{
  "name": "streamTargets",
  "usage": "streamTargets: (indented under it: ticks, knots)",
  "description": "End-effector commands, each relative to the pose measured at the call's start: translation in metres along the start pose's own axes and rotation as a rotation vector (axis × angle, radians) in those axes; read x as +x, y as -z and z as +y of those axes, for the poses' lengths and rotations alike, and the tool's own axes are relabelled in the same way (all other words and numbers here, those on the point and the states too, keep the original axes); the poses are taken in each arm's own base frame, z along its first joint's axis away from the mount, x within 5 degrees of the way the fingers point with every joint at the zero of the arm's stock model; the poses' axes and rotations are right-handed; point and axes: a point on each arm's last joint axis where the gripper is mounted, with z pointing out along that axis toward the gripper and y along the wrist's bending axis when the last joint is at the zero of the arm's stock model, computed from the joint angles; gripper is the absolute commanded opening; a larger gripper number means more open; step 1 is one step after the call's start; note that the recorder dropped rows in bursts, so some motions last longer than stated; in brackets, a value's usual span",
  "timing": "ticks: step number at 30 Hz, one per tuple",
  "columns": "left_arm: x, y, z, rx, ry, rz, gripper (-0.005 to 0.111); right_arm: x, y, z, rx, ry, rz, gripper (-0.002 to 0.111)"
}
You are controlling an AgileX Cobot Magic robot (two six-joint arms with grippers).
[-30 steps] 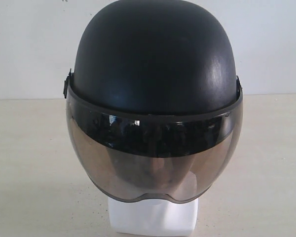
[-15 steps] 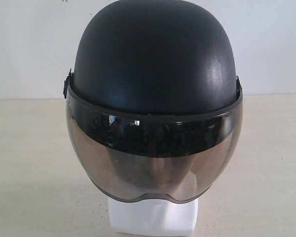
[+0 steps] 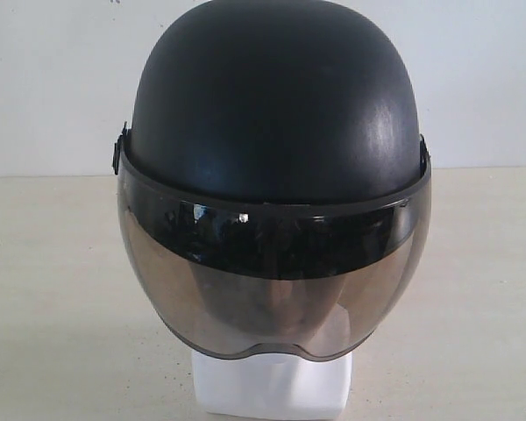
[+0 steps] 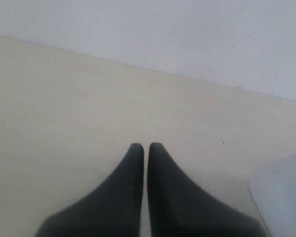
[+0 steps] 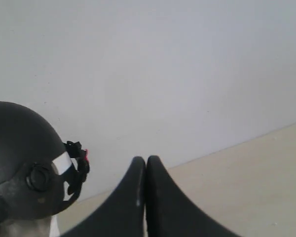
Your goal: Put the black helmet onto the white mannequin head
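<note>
Pincers sit nearest our wrist cameras. The left pincer (image 4: 146,146) is closed, tips almost touching, holding nothing above the bare desk (image 4: 64,108). The right pincer (image 5: 146,160) is likewise pressed together and empty, with the black helmet (image 5: 17,148) just off to one side of it. In the exterior view we see the helmet centred in the frame, seated on the white mannequin head (image 3: 272,386), whose white shows only at bottom centre. The smoky visor (image 3: 272,289) is down over the face. Behind runs the pale wall (image 3: 53,79). Against the earlier frames we find nothing shifted.
</note>
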Motion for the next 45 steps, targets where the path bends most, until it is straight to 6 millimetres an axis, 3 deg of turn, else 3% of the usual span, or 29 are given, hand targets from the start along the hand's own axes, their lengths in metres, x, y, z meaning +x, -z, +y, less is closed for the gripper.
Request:
streamTargets:
  ticks: [1,10,18,26,37,45]
  knots:
    - [0.001,0.000,0.000,0.008,0.001,0.001,0.004,0.011,-0.001,-0.009,0.054,0.000,-0.002,0.000]
    - [0.001,0.000,0.000,0.008,0.001,0.001,0.004,0.044,-0.003,-0.028,0.118,0.006,0.096,0.000]
    - [0.001,0.000,0.000,0.008,0.001,0.001,0.004,0.056,-0.001,-0.025,0.095,-0.005,0.226,0.000]
    - [0.001,0.000,0.000,0.008,0.001,0.001,0.004,0.057,-0.001,-0.025,0.095,0.000,0.232,0.000]
    - [0.001,0.000,0.000,0.008,0.001,0.001,0.004,0.056,0.000,-0.035,0.153,0.422,0.269,0.000]
    - [0.001,0.000,0.000,0.008,0.001,0.001,0.004,0.061,0.003,-0.040,0.180,0.524,0.352,0.000]
